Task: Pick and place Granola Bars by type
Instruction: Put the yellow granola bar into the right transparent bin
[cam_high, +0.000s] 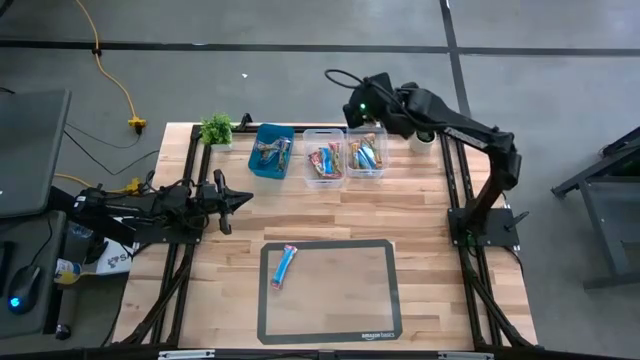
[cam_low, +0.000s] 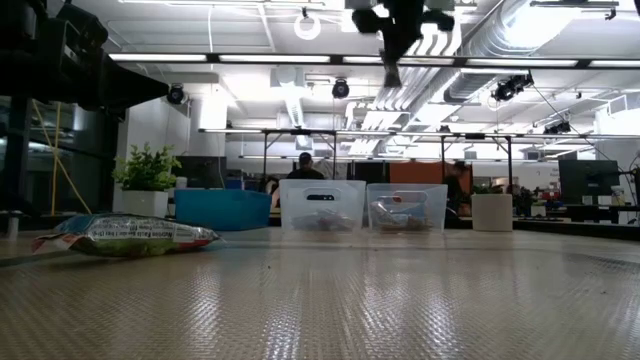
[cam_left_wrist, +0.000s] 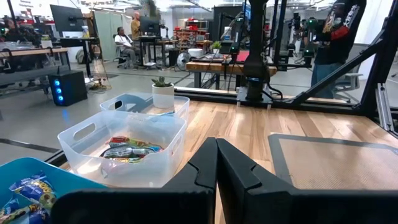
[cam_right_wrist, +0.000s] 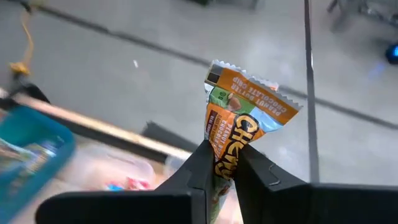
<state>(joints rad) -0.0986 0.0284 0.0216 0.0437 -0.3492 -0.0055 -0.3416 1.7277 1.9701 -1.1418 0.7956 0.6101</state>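
Observation:
My right gripper (cam_right_wrist: 225, 171) hangs high over the far edge of the table, above the clear bins (cam_high: 366, 156), and is shut on an orange-wrapped granola bar (cam_right_wrist: 245, 121). A blue-wrapped bar (cam_high: 285, 265) lies flat on the dark-rimmed mat (cam_high: 380, 300) near the front. More bars lie in the teal bin (cam_high: 271, 152) and in the two clear bins (cam_high: 324, 160). My left gripper (cam_high: 240, 200) waits shut and level at the table's left side, holding nothing. My right gripper pinches the orange bar between its two fingers, across the wrapper's flat faces at its lower part (cam_right_wrist: 222, 155). The bar's crimped end (cam_right_wrist: 273, 93) sticks out past the fingertips. The bar is lifted clear, high above the bins.
A small green plant (cam_high: 216, 130) stands at the table's far left corner and a white pot (cam_high: 425, 138) right of the clear bins. Bare wood lies between the bins and the mat. People and desks show in the room beyond.

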